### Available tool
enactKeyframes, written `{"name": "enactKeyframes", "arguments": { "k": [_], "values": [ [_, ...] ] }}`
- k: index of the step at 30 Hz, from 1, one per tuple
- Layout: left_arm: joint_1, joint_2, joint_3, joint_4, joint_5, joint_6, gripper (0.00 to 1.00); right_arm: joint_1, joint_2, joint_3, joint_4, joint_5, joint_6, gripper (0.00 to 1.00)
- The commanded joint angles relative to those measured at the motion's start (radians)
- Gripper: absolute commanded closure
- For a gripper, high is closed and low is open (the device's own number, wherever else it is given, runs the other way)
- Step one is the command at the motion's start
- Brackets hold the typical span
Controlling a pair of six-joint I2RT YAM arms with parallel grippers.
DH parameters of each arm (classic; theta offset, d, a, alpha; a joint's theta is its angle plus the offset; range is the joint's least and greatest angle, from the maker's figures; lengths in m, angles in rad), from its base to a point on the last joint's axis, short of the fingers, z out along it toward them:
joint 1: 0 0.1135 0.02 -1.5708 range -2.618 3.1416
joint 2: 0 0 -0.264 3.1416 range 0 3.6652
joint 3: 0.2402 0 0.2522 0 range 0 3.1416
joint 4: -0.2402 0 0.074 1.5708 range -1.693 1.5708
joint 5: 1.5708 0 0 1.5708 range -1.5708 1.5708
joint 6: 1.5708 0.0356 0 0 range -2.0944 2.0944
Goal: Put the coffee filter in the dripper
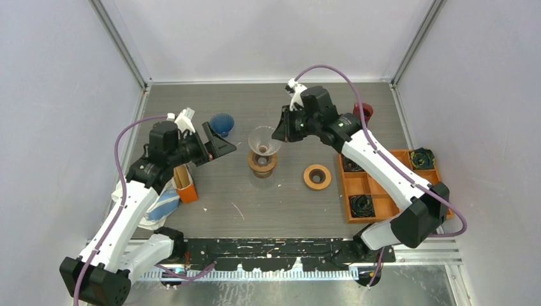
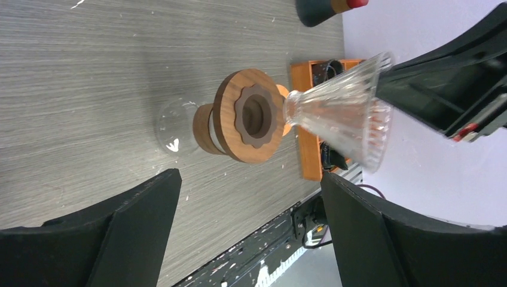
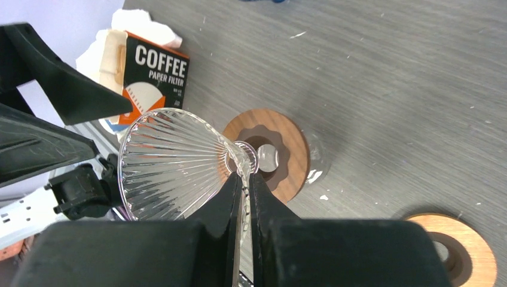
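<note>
Clear ribbed dripper (image 1: 264, 139), brown wooden stand (image 1: 262, 164), orange tray (image 1: 345, 203)

Top view high, looking down; wrist views close, both showing dripper (image 2: 344, 110).

Over the wooden stand (image 1: 262, 164), the glass dripper (image 1: 264, 140) and right claw (image 1: 279, 135)

- Dripper (image 3: 173, 161): clear, ribbed, glossy; glass or plastic, cannot tell.
- Stand (image 2: 227, 101): brown wood, smooth, matt.
- Table (image 2: 89, 72): grey, grained, matt.
- Filter box (image 3: 152, 75): printed cardboard.
</note>
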Motion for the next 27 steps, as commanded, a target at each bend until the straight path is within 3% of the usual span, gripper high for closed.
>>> {"name": "enactKeyframes", "arguments": {
  "k": [1, 21, 27],
  "values": [
    [-0.01, -0.003, 0.033, 0.108, 0.022, -0.057, 0.11, 0.045, 0.021, 0.048, 0.018, 0.035, -0.015, 0.99],
    [-0.047, 0.055, 0.028, 0.183, 0.03, -0.11, 0.25, 0.089, 0.109, 0.051, 0.02, 0.091, -0.038, 0.99],
    [-0.079, 0.082, 0.028, 0.191, 0.018, -0.11, 0.33, 0.092, 0.111, 0.026, 0.032, 0.097, -0.038, 0.99]
  ]
}}
